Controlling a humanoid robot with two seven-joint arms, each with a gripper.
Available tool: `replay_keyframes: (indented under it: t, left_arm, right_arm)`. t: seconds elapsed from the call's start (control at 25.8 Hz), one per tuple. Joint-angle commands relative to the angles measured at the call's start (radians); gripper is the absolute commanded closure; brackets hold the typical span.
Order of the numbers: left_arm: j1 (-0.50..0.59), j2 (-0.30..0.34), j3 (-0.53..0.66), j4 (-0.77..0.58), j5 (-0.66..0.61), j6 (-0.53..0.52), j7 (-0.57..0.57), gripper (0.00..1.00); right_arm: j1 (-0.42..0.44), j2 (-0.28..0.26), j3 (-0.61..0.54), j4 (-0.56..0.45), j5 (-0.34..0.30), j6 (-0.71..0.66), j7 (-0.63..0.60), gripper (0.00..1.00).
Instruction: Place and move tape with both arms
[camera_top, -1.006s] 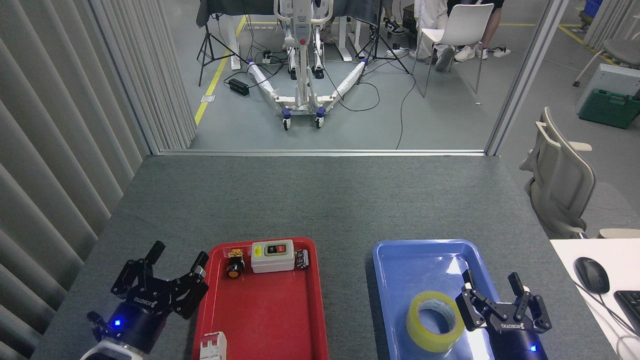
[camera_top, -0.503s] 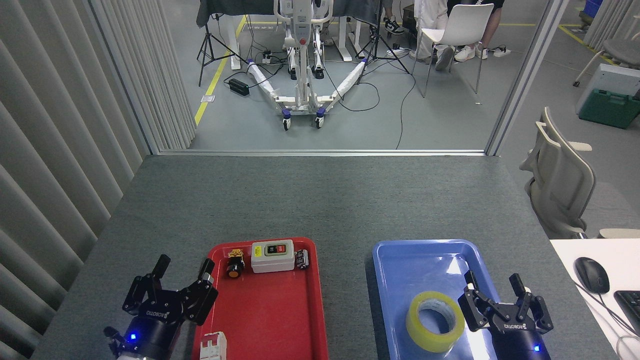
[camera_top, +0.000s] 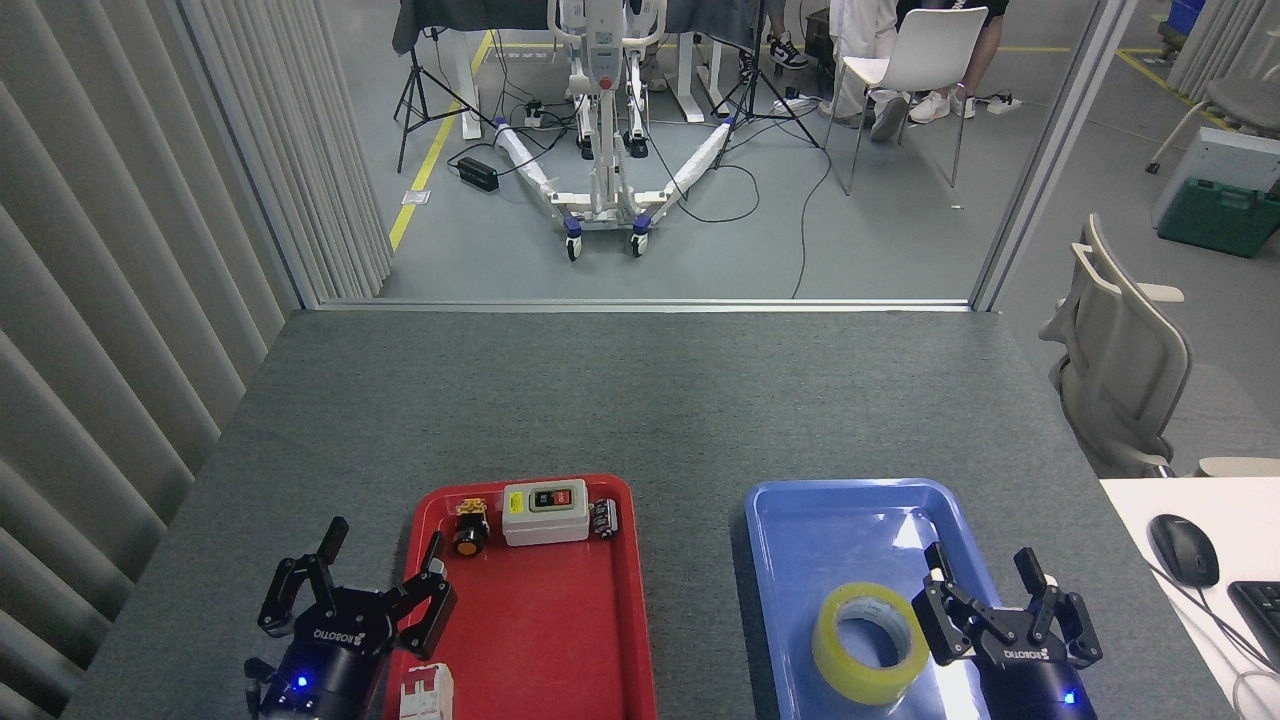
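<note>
Tape (camera_top: 867, 643): flat in blue tray (camera_top: 800, 520), lower right of frame. Right end effector (camera_top: 985, 570) just beside, fingers spread. Left end effector (camera_top: 385, 555) spread, lower left.

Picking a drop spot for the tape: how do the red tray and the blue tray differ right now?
The red tray carries several small electrical parts, among them a grey switch box; the blue tray holds only the tape. The red tray's middle is bare; the tape fills the blue tray's near part. The red tray sits left, the blue right. Both look alike in shape and size.
</note>
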Motion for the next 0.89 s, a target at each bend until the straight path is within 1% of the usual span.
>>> replay_keyframes:
  t: [0.0, 0.12, 0.19, 0.35, 0.39, 0.54, 0.85]
  left_arm:
    - [-0.001, -0.004, -0.002, 0.005, -0.003, 0.038, -0.015, 0.00]
    - [-0.002, -0.029, 0.002, 0.008, -0.005, 0.047, -0.022, 0.00]
    - [-0.002, -0.027, 0.001, 0.008, -0.003, 0.045, -0.022, 0.00]
    - [-0.002, -0.015, -0.001, 0.004, -0.003, 0.031, -0.027, 0.00]
    - [-0.002, -0.012, -0.001, 0.004, -0.003, 0.031, -0.027, 0.00]
    - [-0.002, -0.002, 0.001, 0.007, -0.003, 0.031, -0.027, 0.00]
    - [-0.002, 0.013, -0.001, 0.013, -0.003, 0.031, -0.027, 0.00]
  right_arm:
    - [0.001, -0.001, 0.001, 0.000, 0.001, 0.001, -0.001, 0.00]
    - [0.003, -0.001, 0.003, 0.000, 0.009, 0.001, -0.001, 0.00]
    - [0.009, -0.001, 0.003, 0.000, 0.027, 0.001, -0.001, 0.00]
    - [0.012, 0.001, 0.004, -0.002, 0.119, 0.005, 0.015, 0.00]
    - [0.013, 0.001, 0.004, -0.003, 0.130, 0.005, 0.028, 0.00]
    - [0.016, 0.001, 0.006, -0.008, 0.134, 0.005, 0.070, 0.00]
    - [0.026, 0.001, 0.006, -0.018, 0.134, 0.001, 0.073, 0.00]
